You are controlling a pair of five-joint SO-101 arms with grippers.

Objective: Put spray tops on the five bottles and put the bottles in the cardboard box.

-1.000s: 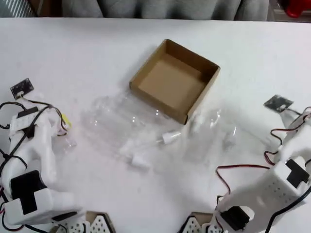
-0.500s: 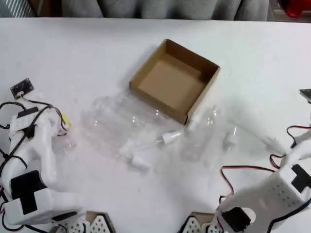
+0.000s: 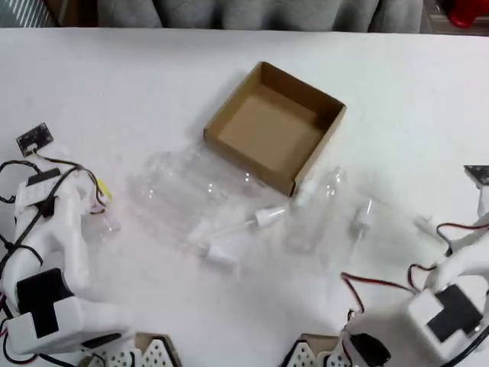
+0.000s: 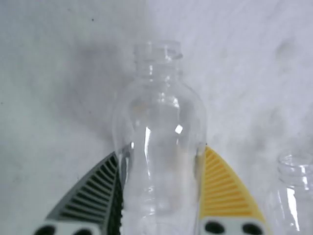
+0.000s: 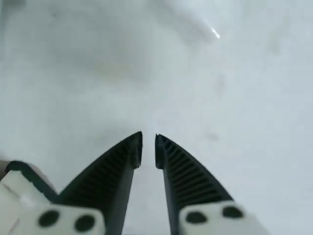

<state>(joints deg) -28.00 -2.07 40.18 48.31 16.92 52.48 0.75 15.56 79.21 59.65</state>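
I log the bottle as clear, glossy, smooth plastic. The cardboard box is matt brown card, the table matt white, and the spray top white plastic. The left gripper is ribbed grey and yellow plastic, the right gripper ribbed matt black plastic.

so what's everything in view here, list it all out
cardboard box: one, brown, open and empty, middle of the table
loose bottles: several, clear, lying in front of the box; exact count hard to tell
held bottle: one, clear, no top on, in the left gripper
spray tops: at least four, white, scattered among the loose bottles
table: one, white
red object: one, beyond the table's far right corner
left gripper: one black finger and one yellow, clamped on the held bottle
right gripper: black fingers, shut, holding nothing, over bare table
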